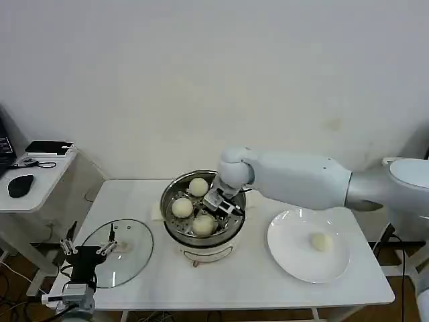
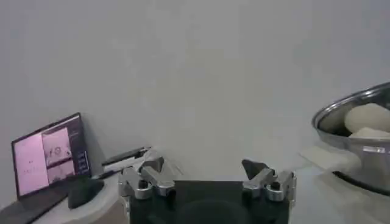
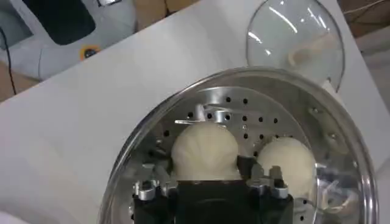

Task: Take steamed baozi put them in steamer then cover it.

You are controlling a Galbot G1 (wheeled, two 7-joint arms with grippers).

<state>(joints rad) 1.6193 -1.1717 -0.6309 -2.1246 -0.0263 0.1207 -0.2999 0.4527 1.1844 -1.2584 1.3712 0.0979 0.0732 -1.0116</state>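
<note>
The right pincer (image 1: 216,203) hovers open over the upright steamer (image 1: 173,231); left pincer (image 2: 207,176) gapes open.

Right end effector (image 1: 219,204) reaches low and open; left end effector (image 1: 86,252) hangs open.

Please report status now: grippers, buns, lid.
Right gripper above steamer, jaws open and empty. Left gripper open, idle above cover. Three baozi in steamer, one baozi on plate. Nothing blocking.

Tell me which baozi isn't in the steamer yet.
The lone baozi on the white plate; the other three already sit in the steamer.
</note>
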